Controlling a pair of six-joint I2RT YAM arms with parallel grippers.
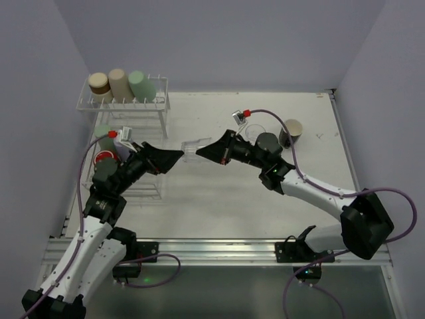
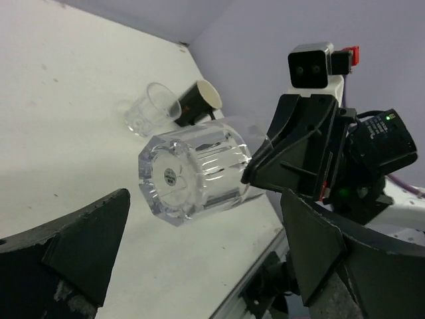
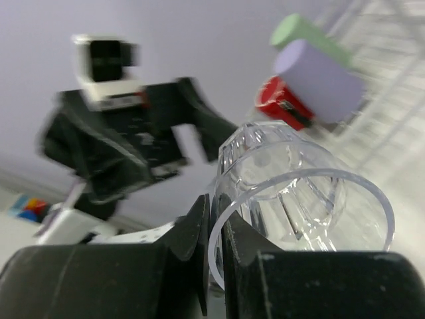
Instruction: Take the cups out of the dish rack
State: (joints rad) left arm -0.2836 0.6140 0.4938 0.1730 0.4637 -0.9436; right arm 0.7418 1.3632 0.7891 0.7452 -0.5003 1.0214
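A clear glass cup (image 1: pixel 192 149) hangs on its side in the air between my two grippers. My right gripper (image 1: pixel 206 147) is shut on its rim, one finger inside and one outside (image 3: pixel 216 232). My left gripper (image 1: pixel 174 157) stands open at the cup's thick base (image 2: pixel 192 173) with its fingers (image 2: pixel 73 246) spread wide and not touching it. The white wire dish rack (image 1: pixel 163 106) is at the left. Tan-brown (image 1: pixel 99 83), beige (image 1: pixel 119 83) and pale green (image 1: pixel 141 85) cups lie on its raised shelf. Green (image 1: pixel 103 133), red (image 1: pixel 103 158) and purple (image 3: pixel 319 80) cups lie on its flat base.
A second clear glass (image 1: pixel 254 131) and a black cup with a cream inside (image 1: pixel 292 131) stand on the table at the right, behind my right arm. Grey walls close in the table at the left, back and right. A metal rail (image 1: pixel 219 249) runs along the near edge.
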